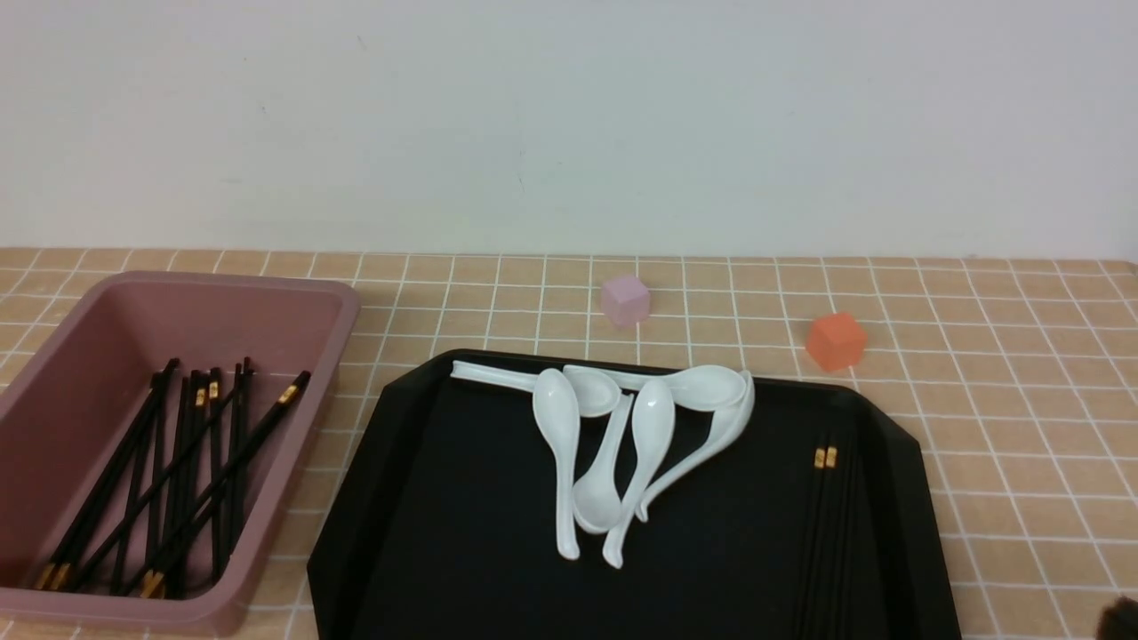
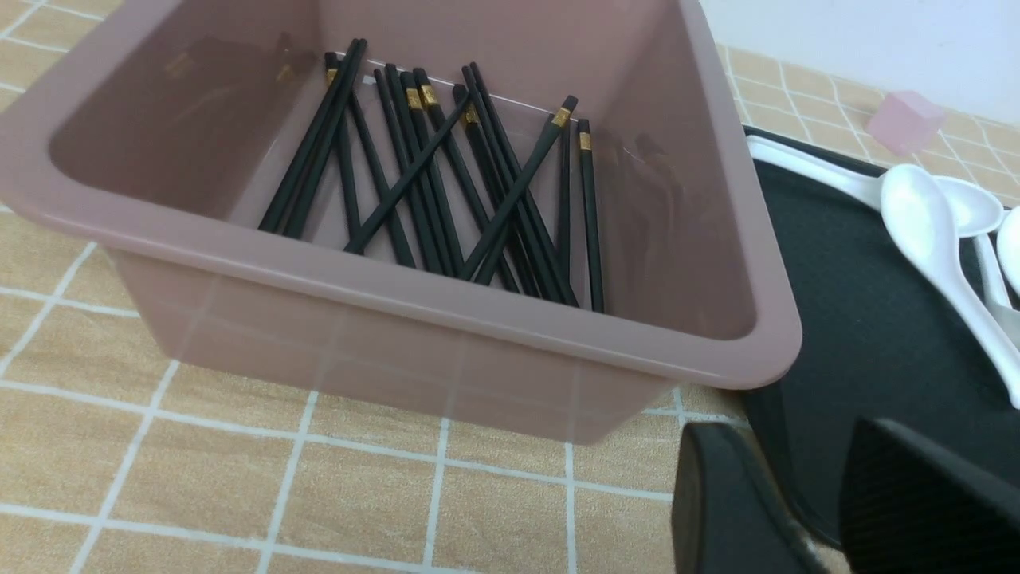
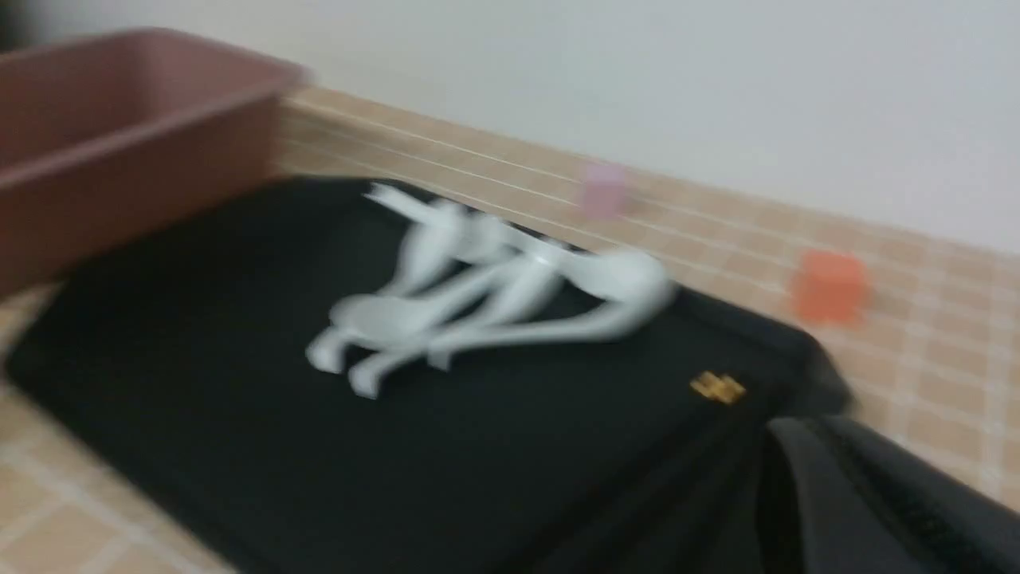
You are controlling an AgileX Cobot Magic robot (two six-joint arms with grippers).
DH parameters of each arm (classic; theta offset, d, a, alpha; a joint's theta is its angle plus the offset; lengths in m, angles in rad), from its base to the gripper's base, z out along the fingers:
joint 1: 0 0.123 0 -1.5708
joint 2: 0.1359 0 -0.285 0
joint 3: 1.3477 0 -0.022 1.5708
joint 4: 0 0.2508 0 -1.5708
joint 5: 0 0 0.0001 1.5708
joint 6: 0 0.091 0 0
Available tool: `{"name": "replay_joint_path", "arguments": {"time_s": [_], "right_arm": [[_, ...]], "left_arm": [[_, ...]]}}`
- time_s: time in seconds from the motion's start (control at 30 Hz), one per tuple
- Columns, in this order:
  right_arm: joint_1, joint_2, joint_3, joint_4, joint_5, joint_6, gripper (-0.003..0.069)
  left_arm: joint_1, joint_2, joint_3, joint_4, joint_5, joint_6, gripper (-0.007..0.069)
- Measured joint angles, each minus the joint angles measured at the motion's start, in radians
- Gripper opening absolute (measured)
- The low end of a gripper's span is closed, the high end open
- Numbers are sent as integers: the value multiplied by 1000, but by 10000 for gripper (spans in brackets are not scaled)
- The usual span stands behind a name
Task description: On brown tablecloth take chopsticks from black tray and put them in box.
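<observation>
Bench draped in the brown tablecloth, carrying, in descending size, the black tray, the box, a heap of white spoons and two small cubes, one pink and one orange.

Most chopsticks already lie criss-crossed inside the box, at the robot's left. A last pair of chopsticks lies along the right side of the tray, gold bands pointing away from the robot, black on black and hard to make out.

Step in hand, as judged: fetching this final pair. The next move calls for a low, narrow pinch across both sticks, close to the tray floor and clear of the raised rim, then a carry over the spoons to the box.

The left hand hovers low at the near corner of the box, beside the tray edge, its fingers slightly parted and holding nothing. The right hand shows only as a dark, blurred body near the pair's gold bands; it is nearly closed.
</observation>
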State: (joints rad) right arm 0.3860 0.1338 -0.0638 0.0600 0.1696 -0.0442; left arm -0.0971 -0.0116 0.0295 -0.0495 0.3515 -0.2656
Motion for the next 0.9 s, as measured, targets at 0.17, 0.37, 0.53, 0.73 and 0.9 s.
{"name": "replay_joint_path", "arguments": {"time_s": [0.17, 0.37, 0.53, 0.73, 0.9], "right_arm": [[-171, -113, 89, -8, 14, 2, 33], [-267, -144, 89, -12, 107, 2, 37], [-276, -144, 84, -12, 189, 2, 43], [-276, -144, 83, -12, 192, 2, 53], [-276, -144, 83, -12, 192, 2, 61]], "left_arm": [[0, 0, 0, 0, 0, 0, 239], [0, 0, 0, 0, 0, 0, 239], [0, 0, 0, 0, 0, 0, 239], [0, 0, 0, 0, 0, 0, 239], [0, 0, 0, 0, 0, 0, 239]]}}
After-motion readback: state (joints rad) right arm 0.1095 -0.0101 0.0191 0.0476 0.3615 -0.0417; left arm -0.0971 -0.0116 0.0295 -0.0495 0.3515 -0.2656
